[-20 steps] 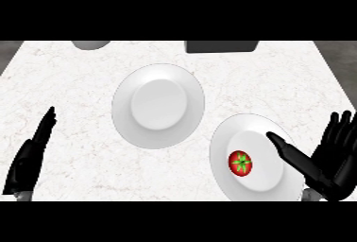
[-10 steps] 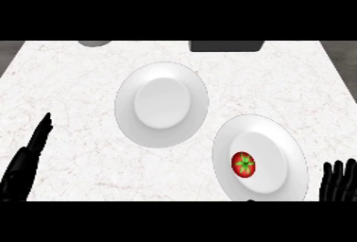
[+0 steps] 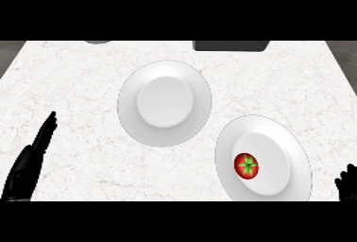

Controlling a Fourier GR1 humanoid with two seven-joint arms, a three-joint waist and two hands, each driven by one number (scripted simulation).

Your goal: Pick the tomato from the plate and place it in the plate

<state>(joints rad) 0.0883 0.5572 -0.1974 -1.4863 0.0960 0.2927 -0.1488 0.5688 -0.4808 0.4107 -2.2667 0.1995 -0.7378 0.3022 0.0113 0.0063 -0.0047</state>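
The tomato [image 3: 246, 165] lies on the near right plate [image 3: 293, 142], left of its middle, green stem up; my right hand [image 3: 346, 182] shows only as fingertips at the lower right edge, just beyond that plate's rim and apart from the tomato, and I cannot tell how its fingers are set; my left hand [image 3: 31, 160] rests at the lower left, fingers straight, well apart from both plates; the other plate [image 3: 165, 75] sits bare mid-counter.
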